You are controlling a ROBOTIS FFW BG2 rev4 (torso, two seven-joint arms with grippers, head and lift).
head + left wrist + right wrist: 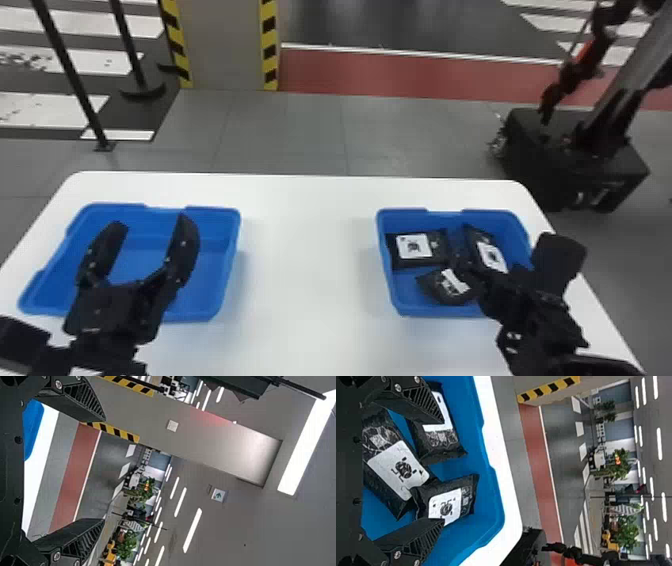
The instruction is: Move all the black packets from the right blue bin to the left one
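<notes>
- Well, left gripper (pixel 151 224) is open over left bin (pixel 215 250), near table's (pixel 310 250) left edge.
- Right gripper (pixel 507 250) is open, maybe touching packets (pixel 414 246) in right bin (pixel 412 309).

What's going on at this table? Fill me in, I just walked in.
A two-armed robot is at work on moving black packets from the right blue bin to the left blue bin. Its right hand is open over the right bin, where three black packets lie. The left hand is open above the left bin. Neither hand appears to be gripping a packet.
</notes>
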